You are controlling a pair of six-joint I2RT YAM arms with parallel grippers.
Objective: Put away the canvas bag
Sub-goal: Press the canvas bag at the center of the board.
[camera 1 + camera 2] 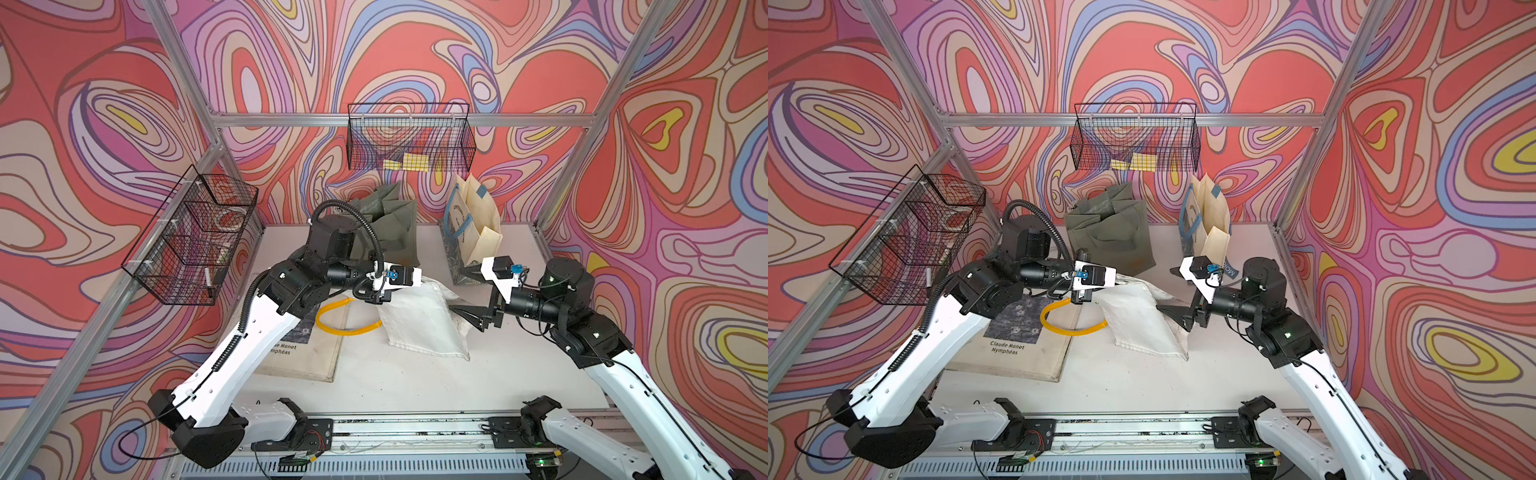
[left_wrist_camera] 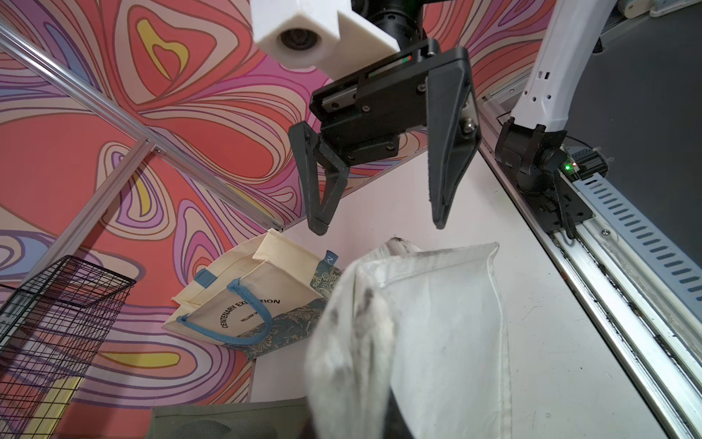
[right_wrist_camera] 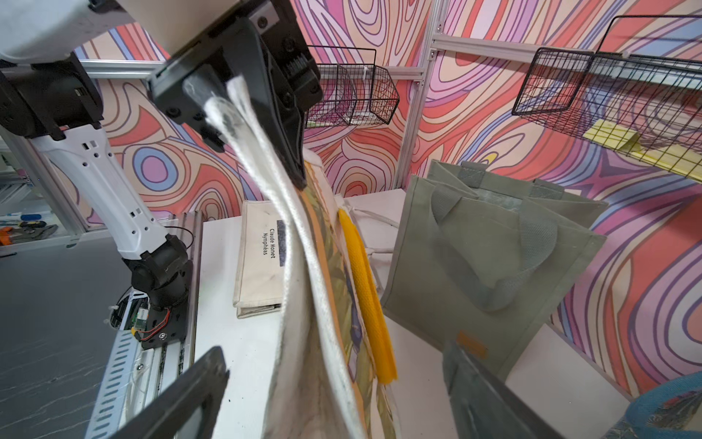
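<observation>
The canvas bag (image 1: pixel 419 324) is white with yellow handles (image 1: pixel 332 328), and one end is lifted off the table in both top views. My left gripper (image 3: pixel 292 171) is shut on the bag's upper edge. In the left wrist view the canvas bag (image 2: pixel 437 323) hangs close in front and hides the left jaws. My right gripper (image 1: pixel 465 291) is open at the bag's right end. In the right wrist view the canvas bag (image 3: pixel 315 342) runs between the spread fingers (image 3: pixel 182 399) without touching them. The right gripper (image 2: pixel 378 226) also shows open from the left wrist.
A green bag (image 1: pixel 386 224) and a cream bag with blue handles (image 1: pixel 473 224) stand at the back of the table. A flat "Claude Monet" bag (image 1: pixel 299 357) lies under the left arm. Wire baskets hang on the back wall (image 1: pixel 411 141) and the left wall (image 1: pixel 195 237).
</observation>
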